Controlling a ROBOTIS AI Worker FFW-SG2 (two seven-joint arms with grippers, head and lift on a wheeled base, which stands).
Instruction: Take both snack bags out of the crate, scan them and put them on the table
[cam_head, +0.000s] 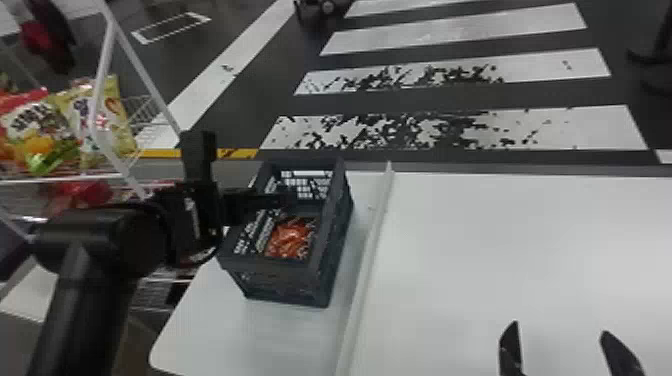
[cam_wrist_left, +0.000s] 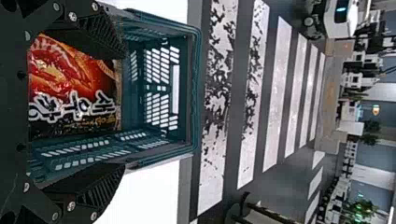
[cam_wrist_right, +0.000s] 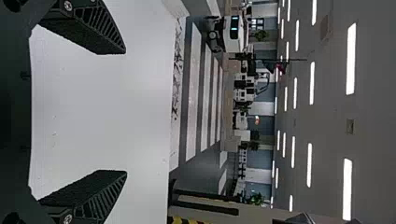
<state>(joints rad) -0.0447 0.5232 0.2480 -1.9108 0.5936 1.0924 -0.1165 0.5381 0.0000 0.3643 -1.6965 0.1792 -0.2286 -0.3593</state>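
In the head view, my left gripper (cam_head: 237, 172) is at the left side of the dark crate (cam_head: 336, 240), one finger reaching over its opening. An orange-red snack bag (cam_head: 290, 237) lies down inside the crate; whether a second bag is under it I cannot tell. The left wrist view has my left gripper (cam_wrist_left: 119, 109) open, fingers wide apart, with the red snack bag (cam_wrist_left: 70, 86) beyond them inside the crate (cam_wrist_left: 195, 93). My right gripper (cam_head: 560, 332) is over the white table near the head view's bottom edge. In its wrist view, the right gripper (cam_wrist_right: 125, 112) stands open, holding nothing.
The crate stands on the white table (cam_head: 500, 240), left of a raised pale strip (cam_head: 367, 270). Off the table to the left, a wire rack (cam_head: 150, 125) holds other colourful snack bags (cam_head: 37, 130), close behind the left arm.
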